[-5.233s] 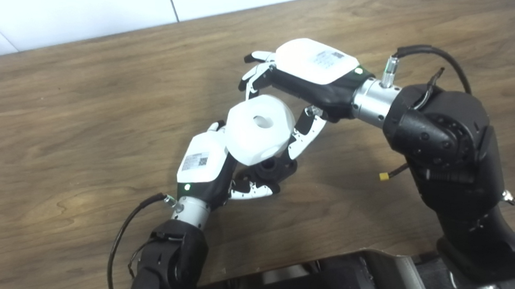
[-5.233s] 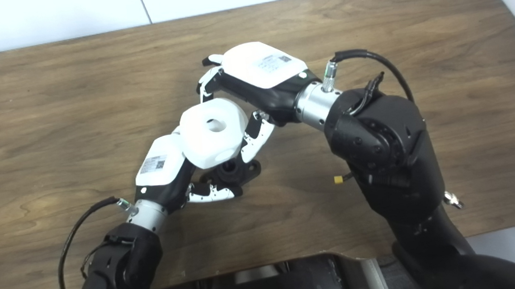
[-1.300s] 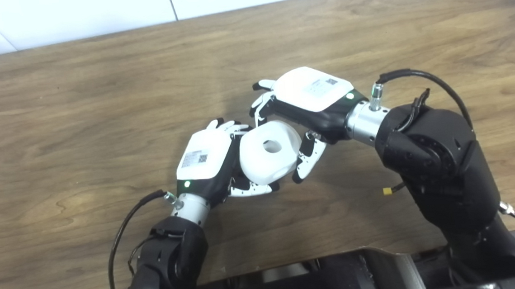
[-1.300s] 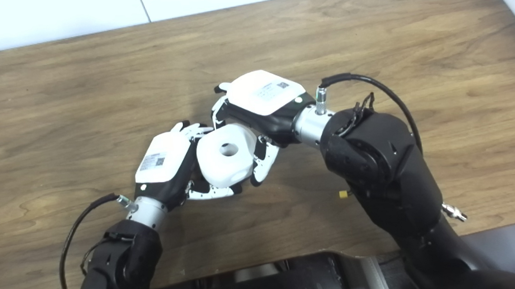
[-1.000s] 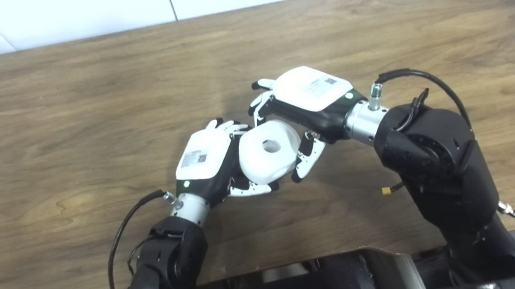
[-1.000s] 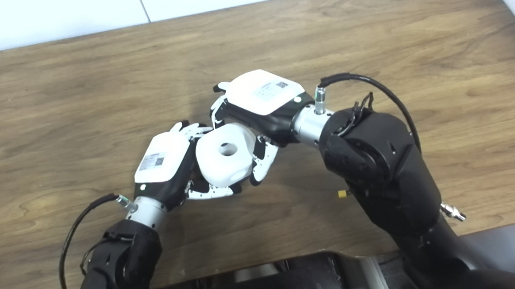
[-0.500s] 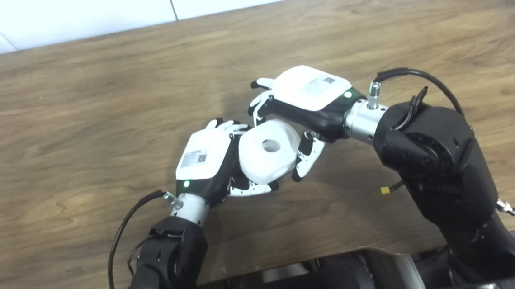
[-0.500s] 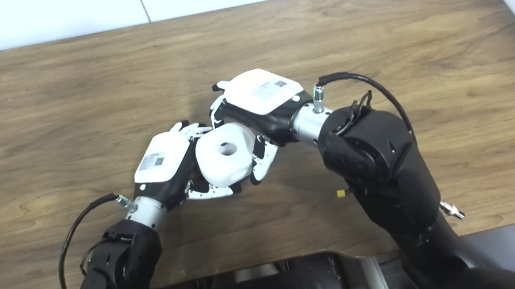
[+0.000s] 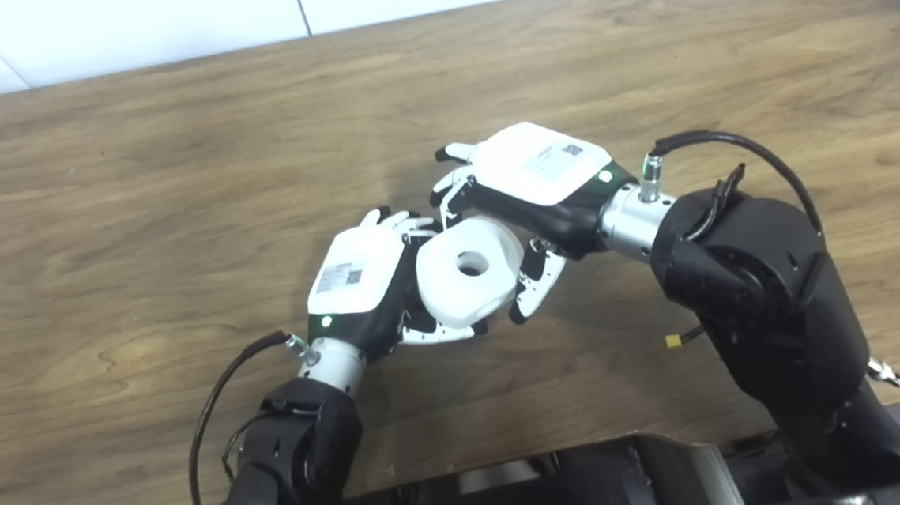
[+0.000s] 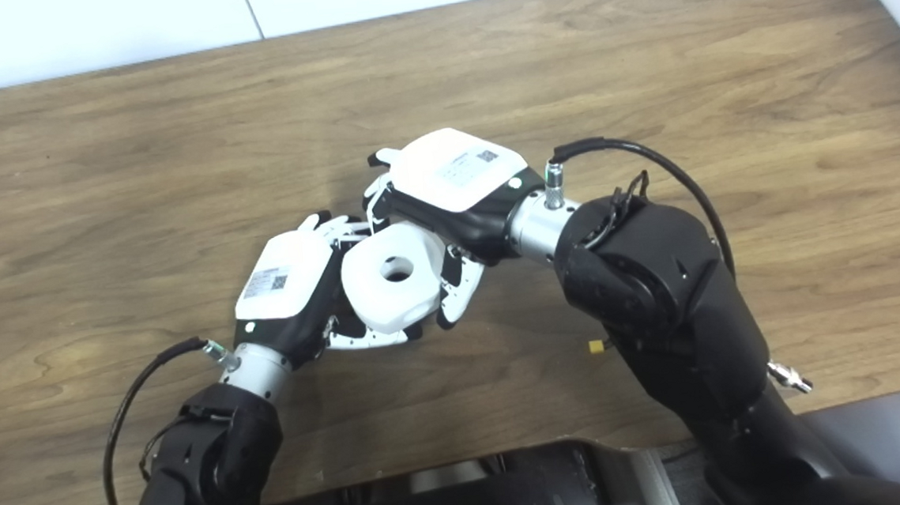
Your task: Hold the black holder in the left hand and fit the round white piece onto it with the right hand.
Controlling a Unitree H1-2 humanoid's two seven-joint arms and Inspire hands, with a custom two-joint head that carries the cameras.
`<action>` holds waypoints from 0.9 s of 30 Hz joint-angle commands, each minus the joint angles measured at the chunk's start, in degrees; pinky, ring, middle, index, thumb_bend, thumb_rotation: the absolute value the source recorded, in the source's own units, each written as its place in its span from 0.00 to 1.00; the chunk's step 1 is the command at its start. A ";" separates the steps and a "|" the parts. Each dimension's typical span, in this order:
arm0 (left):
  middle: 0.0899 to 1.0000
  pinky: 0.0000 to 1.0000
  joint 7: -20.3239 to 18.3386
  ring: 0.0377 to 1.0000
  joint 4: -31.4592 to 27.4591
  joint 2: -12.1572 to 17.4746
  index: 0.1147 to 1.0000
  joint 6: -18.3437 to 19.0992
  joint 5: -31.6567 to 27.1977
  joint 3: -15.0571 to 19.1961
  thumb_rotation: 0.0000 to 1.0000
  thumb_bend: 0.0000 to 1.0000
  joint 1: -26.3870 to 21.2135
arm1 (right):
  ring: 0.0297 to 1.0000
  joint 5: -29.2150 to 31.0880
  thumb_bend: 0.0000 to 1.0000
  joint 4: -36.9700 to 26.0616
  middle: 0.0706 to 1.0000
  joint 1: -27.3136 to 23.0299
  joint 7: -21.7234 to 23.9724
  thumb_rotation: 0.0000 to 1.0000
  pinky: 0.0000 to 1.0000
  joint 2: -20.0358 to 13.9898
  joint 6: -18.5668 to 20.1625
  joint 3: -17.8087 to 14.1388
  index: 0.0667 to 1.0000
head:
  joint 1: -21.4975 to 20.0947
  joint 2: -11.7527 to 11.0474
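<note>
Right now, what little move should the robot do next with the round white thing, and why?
Probably a gentle push straight down. The right hand grips the round white piece low between both hands, with the left hand cupped beside it. The black holder is hidden underneath, so whether it has fully seated cannot be seen.

Right hand (image 10: 445, 185) grips white ring (image 10: 392, 276) from above w/ fingers and thumb, ring's centre hole facing up. Left hand (image 10: 290, 287) curls beside & under it, touching; holder beneath is hidden. Both sit low over wood table (image 10: 97, 190), mid-frame.
</note>
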 commanded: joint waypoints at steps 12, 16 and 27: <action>0.78 0.97 -0.42 0.87 -2.04 -0.82 0.42 -0.49 0.14 -0.23 0.06 0.52 -0.51 | 0.96 0.70 0.52 -0.51 0.79 -0.36 -1.11 0.14 0.90 -0.05 -1.49 0.10 0.45 | -0.03 0.13; 0.78 0.97 -0.15 0.87 -1.94 -0.79 0.42 -0.68 0.02 -0.23 0.06 0.52 -0.49 | 0.96 0.42 0.52 -0.61 0.80 -0.50 -0.44 0.15 0.90 -0.34 -1.41 0.18 0.45 | -0.03 0.13; 0.79 0.97 -0.06 0.87 -1.45 -0.75 0.42 -0.73 0.13 -0.35 0.06 0.52 -0.63 | 0.96 -0.10 0.98 -1.38 0.83 -1.36 1.07 0.36 0.91 -0.29 -1.03 0.02 0.69 | 0.05 -0.14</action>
